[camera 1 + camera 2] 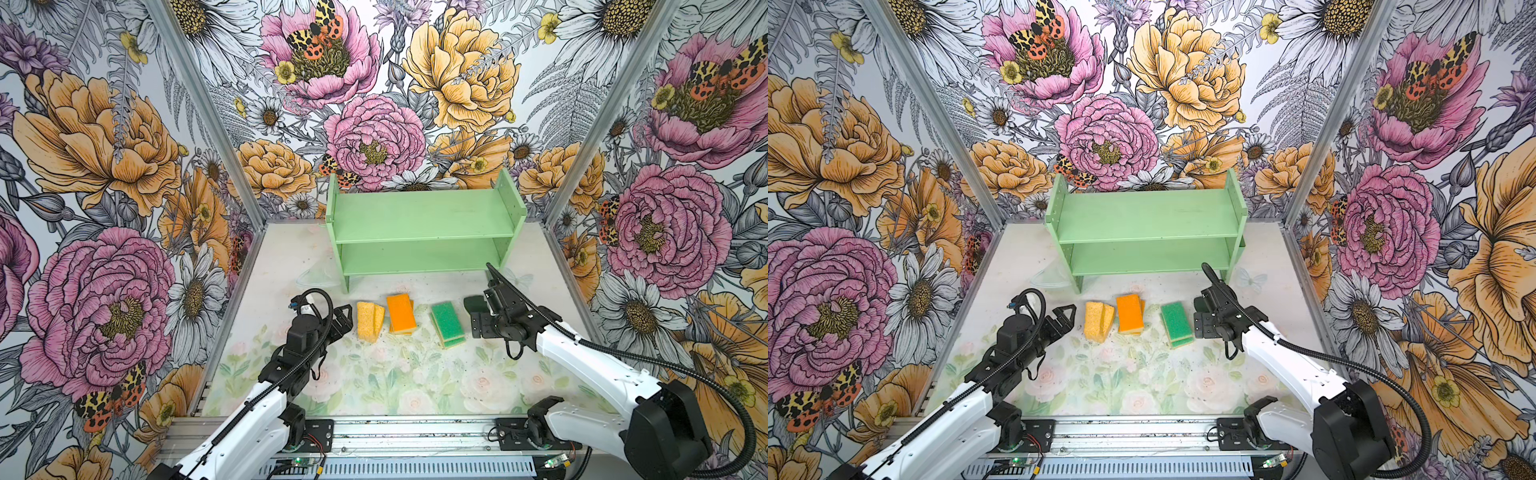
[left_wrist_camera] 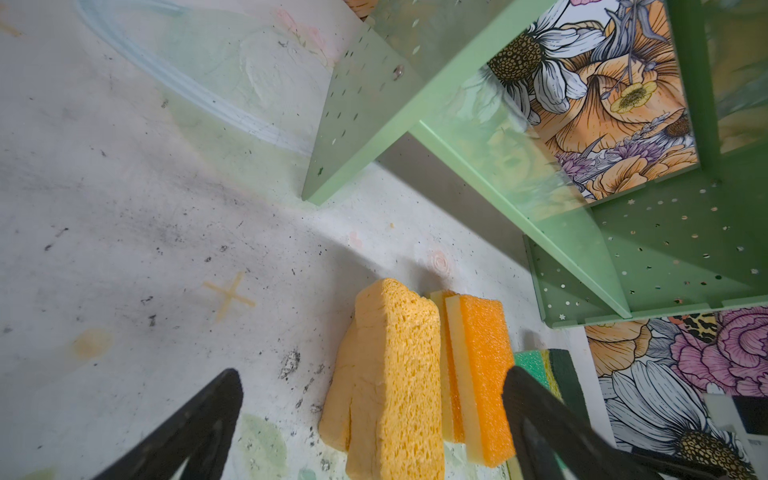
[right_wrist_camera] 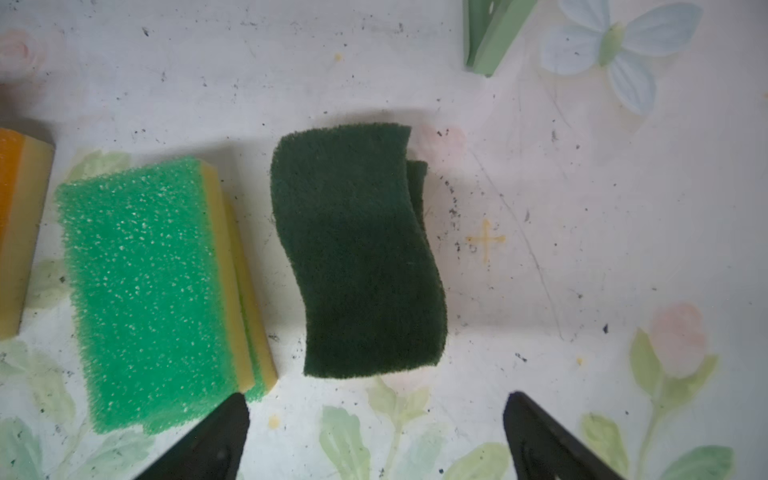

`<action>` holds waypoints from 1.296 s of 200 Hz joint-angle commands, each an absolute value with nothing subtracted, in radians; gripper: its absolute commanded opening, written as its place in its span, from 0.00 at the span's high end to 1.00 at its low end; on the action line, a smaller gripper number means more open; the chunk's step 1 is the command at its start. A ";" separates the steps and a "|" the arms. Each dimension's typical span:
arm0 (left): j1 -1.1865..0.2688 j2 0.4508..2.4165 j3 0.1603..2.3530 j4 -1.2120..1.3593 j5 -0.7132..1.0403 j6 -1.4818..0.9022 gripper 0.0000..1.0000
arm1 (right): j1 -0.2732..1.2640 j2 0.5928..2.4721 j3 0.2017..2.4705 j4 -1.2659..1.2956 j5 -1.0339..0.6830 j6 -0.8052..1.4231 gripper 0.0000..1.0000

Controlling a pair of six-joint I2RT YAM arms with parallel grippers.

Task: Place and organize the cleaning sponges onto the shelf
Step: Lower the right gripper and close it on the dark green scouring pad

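Your sponges are all down on the table, lined up in one row at the 6 o'clock side of the green shelf, well apart from it. Going from 9 to 3 o'clock you've got the yellow pair, the orange stack, the green stack, then the dark green wavy ones.

Your left gripper sits just beside the yellow pair at its 9 o'clock, jaws spread wide, holding nothing. Your right gripper is over the dark green wavy ones at the 3 o'clock end (the arm covers most of them in both top views). Its jaws are also wide apart, with nothing gripped.
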State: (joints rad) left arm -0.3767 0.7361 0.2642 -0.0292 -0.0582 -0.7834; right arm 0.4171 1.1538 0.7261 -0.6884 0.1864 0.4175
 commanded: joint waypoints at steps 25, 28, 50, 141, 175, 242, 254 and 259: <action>-0.385 0.765 0.273 0.024 -0.033 -0.782 0.01 | 0.397 1.201 0.719 -0.647 0.147 0.400 0.03; -0.384 0.767 0.274 0.024 -0.032 -0.781 0.01 | 0.397 1.207 0.720 -0.645 0.146 0.401 0.03; -0.383 0.772 0.275 0.027 -0.035 -0.781 0.01 | 0.394 1.242 0.733 -0.636 0.138 0.402 0.03; -0.384 0.773 0.265 0.020 -0.038 -0.782 0.01 | 0.374 1.329 0.733 -0.564 0.115 0.481 0.03; -0.381 0.774 0.260 0.021 -0.042 -0.783 0.01 | 0.371 1.303 0.717 -0.540 0.120 0.483 0.03; -0.381 0.793 0.259 0.027 -0.040 -0.785 0.01 | 0.352 1.314 0.692 -0.497 0.112 0.513 0.04; -0.379 0.793 0.260 0.025 -0.039 -0.785 0.01 | 0.351 1.315 0.684 -0.484 0.110 0.512 0.05; -0.379 0.794 0.260 0.025 -0.039 -0.785 0.01 | 0.352 1.313 0.681 -0.479 0.111 0.512 0.05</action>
